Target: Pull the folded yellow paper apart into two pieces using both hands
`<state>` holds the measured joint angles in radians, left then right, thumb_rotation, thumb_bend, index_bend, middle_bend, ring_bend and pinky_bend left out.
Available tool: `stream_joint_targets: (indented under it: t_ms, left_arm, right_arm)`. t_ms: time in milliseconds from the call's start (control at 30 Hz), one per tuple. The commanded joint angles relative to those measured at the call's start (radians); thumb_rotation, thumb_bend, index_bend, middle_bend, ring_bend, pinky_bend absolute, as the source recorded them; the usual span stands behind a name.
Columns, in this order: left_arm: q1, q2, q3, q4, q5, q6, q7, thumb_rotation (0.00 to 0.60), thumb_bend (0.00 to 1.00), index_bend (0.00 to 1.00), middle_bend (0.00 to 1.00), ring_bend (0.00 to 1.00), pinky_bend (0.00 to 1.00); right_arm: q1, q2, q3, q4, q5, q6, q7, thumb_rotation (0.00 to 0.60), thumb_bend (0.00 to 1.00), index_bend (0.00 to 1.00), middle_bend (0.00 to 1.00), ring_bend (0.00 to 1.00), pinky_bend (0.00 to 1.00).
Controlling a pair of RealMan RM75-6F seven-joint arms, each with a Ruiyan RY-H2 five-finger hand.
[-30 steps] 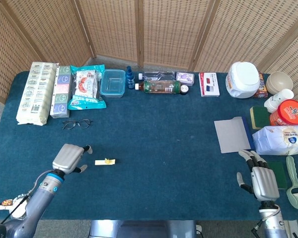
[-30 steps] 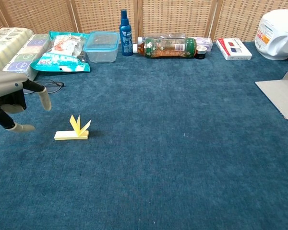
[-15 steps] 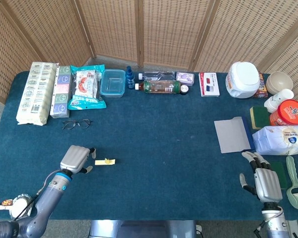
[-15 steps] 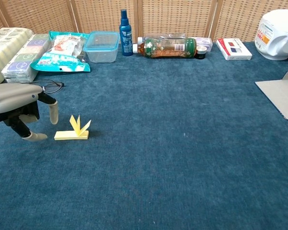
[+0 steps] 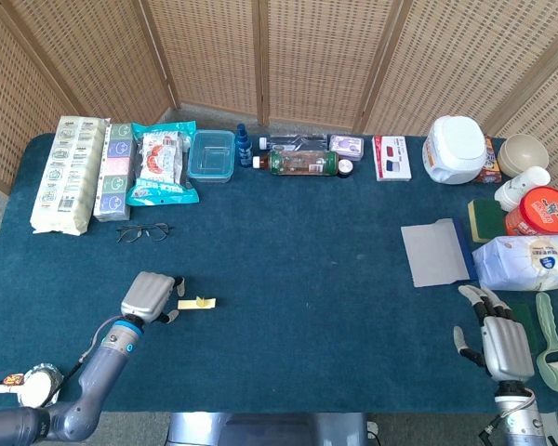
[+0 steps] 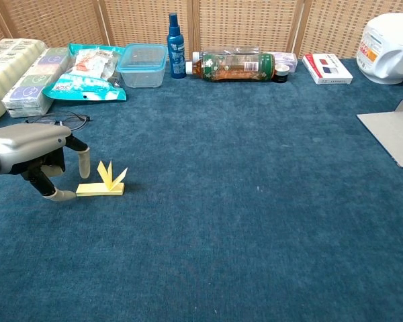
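only head view shows right hand (image 5: 501, 339)

From overhead I see my left hand (image 5: 150, 295) just beside the yellow paper (image 5: 197, 303), fingers apart, holding nothing. My right hand (image 5: 498, 338) hovers empty near the table's (image 5: 288, 242) right edge, fingers spread, below the grey sheet (image 5: 434, 254).

left hand (image 5: 150, 295): low over table, fingers (image 6: 84, 163) apart, pointing mostly forward, empty | right hand (image 5: 501, 340): near table's right front edge, palm down, fingers spread, empty
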<state>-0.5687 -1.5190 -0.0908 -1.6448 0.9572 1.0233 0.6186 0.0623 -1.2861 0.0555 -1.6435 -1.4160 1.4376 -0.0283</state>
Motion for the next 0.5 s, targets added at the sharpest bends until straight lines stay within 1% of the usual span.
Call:
stream_joint_targets:
  t_ms: [33, 500]
  left_arm:
    - [-0.006, -0.007, -0.001, 0.007, -0.005, -0.001, 0.0, 0.6, 0.22, 0.44, 0.98, 1.0, 1.0]
    - [-0.03, -0.03, 0.006, 0.02, -0.031, -0.003, 0.001, 0.6, 0.22, 0.45, 0.98, 1.0, 1.0]
  right_arm:
    - [-0.001, 0.0, 0.0, 0.001, -0.001, 0.0, 0.0, 0.6, 0.47, 0.16, 0.2, 0.11, 0.19]
    - [-0.005, 0.002, 0.002, 0.004, 0.004, 0.0, 0.002, 0.6, 0.47, 0.16, 0.2, 0.11, 0.19]
